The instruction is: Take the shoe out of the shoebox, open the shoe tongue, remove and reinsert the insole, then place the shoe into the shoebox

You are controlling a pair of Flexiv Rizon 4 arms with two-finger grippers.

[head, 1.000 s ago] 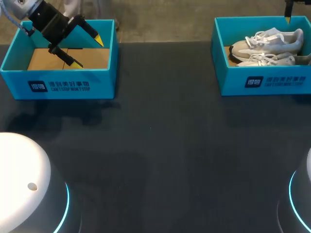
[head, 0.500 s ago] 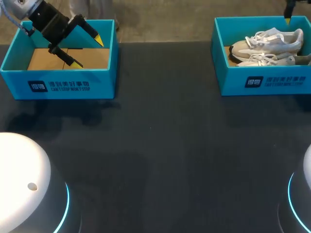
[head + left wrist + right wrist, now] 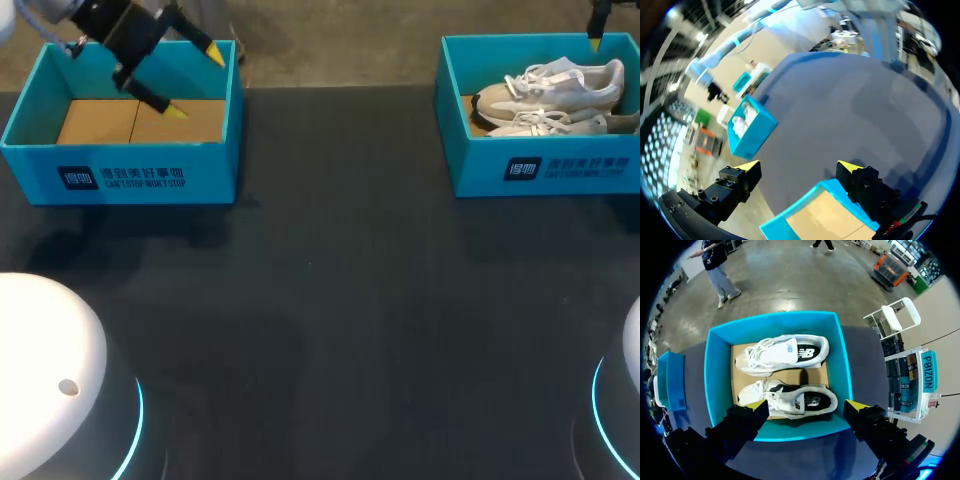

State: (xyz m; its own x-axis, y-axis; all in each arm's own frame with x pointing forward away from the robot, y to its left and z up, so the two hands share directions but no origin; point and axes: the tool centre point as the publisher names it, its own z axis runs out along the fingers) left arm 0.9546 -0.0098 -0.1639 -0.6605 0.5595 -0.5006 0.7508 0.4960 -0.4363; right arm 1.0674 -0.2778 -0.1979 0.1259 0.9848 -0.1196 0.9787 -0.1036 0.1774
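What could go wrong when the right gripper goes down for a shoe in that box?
The far shoe and the near shoe lie close together in the shoebox, so the open right gripper may catch both, or snag the laces. The near shoe lies by the box wall; the gripper could strike the rim and shove the box. The left gripper, over the empty box, looks too far off to steady it.

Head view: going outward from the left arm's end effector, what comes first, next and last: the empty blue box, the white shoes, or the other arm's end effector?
1. Empty blue box, just beneath the left end effector, at the table's left.
2. White shoes, across the table inside the right-hand shoebox.
3. Right end effector, farther right, above that shoebox's back edge.
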